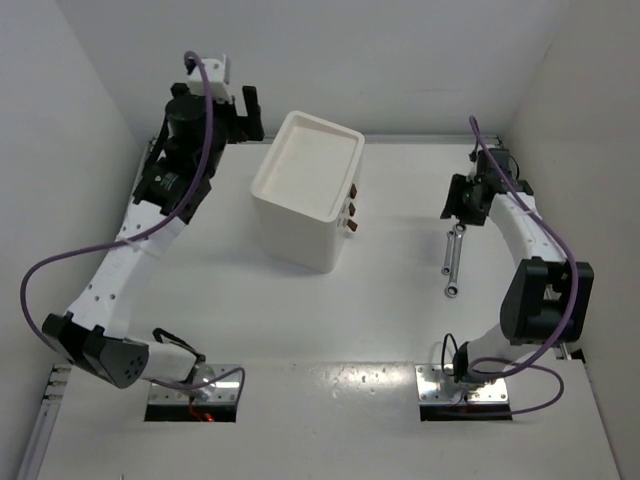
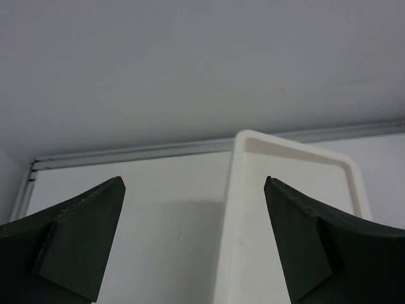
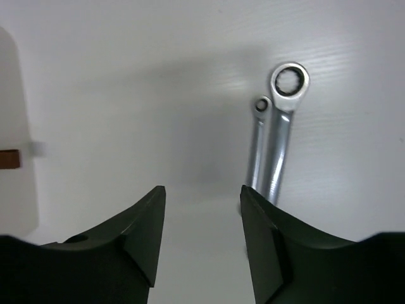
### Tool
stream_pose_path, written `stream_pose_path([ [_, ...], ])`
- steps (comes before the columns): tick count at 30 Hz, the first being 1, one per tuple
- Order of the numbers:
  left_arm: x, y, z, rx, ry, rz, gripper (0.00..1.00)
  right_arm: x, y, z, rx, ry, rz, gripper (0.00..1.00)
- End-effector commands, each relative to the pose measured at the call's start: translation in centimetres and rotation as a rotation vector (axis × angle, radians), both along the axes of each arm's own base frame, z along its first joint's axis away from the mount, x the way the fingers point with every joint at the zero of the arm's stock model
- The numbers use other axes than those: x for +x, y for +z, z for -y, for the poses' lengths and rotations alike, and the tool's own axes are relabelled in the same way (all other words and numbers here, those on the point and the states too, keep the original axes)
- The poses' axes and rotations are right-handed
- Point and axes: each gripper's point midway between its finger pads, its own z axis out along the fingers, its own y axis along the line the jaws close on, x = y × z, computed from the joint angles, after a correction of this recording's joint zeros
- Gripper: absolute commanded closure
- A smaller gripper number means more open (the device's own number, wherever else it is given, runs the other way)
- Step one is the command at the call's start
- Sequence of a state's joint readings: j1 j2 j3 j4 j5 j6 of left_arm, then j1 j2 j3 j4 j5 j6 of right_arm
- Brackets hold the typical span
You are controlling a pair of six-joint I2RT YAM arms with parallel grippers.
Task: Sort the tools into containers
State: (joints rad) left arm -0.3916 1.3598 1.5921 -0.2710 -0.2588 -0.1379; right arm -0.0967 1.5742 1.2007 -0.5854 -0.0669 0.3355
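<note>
The white drawer unit (image 1: 305, 190) stands mid-table, its recessed tray top empty and its three brown handles (image 1: 352, 208) facing right. Two slim silver wrenches (image 1: 453, 262) lie side by side on the table right of it. My right gripper (image 1: 453, 207) is open and empty, low over their far ends. In the right wrist view the larger wrench (image 3: 283, 126) and the smaller one (image 3: 257, 142) lie just beyond my right fingertip, outside the gap of the gripper (image 3: 202, 190). My left gripper (image 1: 250, 112) is open and empty at the unit's far left corner (image 2: 237, 164). Pliers and screwdriver are out of view.
White walls close in the table at the back and on both sides. A metal rail (image 2: 158, 152) runs along the foot of the back wall. One brown handle (image 3: 9, 158) shows at the left edge of the right wrist view.
</note>
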Motion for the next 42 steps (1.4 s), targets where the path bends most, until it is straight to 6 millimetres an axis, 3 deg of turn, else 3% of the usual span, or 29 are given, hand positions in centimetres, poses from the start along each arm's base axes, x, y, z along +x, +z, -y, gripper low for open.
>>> stream_pose_path([
  [1, -0.8, 1.2, -5.2, -0.008, 0.186, 0.043, 0.01, -3.7, -1.3, 3.4, -0.142, -0.047, -0.108, 0.51],
  [6, -1.6, -0.3, -8.9, 0.034, 0.285, 0.008, 0.01, -7.2, -5.2, 5.0, -0.157, -0.069, -0.262, 0.51],
  [7, -1.4, -1.3, -9.3, 0.042, 0.294, -0.012, 0.01, -7.2, -5.5, 5.0, -0.156, -0.067, -0.275, 0.51],
  [15, -2.0, -2.2, -12.8, -0.005, 0.352, -0.04, 0.01, -5.1, -8.6, 5.7, -0.116, -0.102, -0.33, 0.54],
  [18, -1.9, -3.4, -13.2, -0.008, 0.352, -0.068, 0.01, -4.2, -9.6, 5.7, -0.101, -0.105, -0.345, 0.54],
  [30, -2.1, -3.3, -14.0, -0.031, 0.352, -0.069, 0.01, -3.0, -12.5, 7.4, -0.109, -0.159, -0.38, 0.6],
  [39, -1.3, -4.3, -13.8, -0.024, 0.344, -0.096, 0.01, -3.7, -14.1, 6.2, -0.127, -0.08, -0.424, 0.64],
  [42, -1.3, -4.3, -13.8, -0.024, 0.344, -0.096, 0.01, -5.0, -14.9, 5.2, -0.123, -0.066, -0.46, 0.76],
])
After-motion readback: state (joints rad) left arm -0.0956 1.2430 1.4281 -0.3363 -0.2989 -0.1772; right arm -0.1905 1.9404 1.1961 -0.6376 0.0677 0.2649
